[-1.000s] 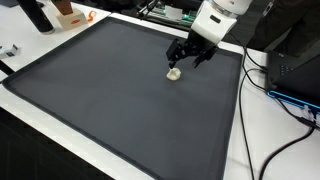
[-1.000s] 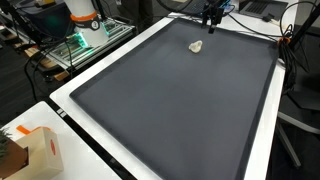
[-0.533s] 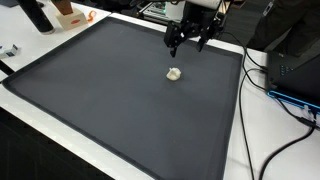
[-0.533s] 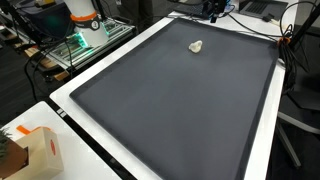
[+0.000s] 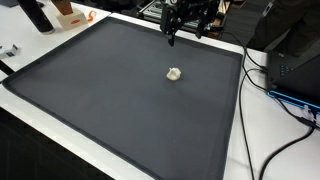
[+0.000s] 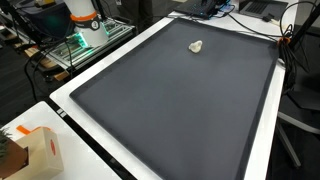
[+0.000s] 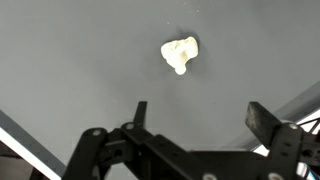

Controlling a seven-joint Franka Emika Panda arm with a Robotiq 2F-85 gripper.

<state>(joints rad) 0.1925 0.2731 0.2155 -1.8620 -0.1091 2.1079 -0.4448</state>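
Starting at the near end, a small cardboard box [image 6: 35,150] is sitting off the near left corner in an exterior view, just outside the big dark mat [image 5: 100,110] that's covering most of the white table [image 5: 235,140]. Moving further in, a little cream-coloured lump [image 5: 175,73] is lying flat on the far half of the mat, a bit right of the middle, and you can spot it in both exterior views [image 6: 196,46]. Nothing is touching it, it's just sitting there on its own. Past that, the claw [image 5: 184,34] is hanging in the air over the far edge of the mat, well clear of the lump and a bit beyond it. Its jaws are standing spread wide apart and it isn't gripping anything at all. The wrist view is looking down at the lump [image 7: 180,53] lying on the grey surface ahead of the two dark fingers [image 7: 140,112], with plenty of gap between them. Off to the right, some cables [image 5: 285,98] are trailing along beside the table's edge.
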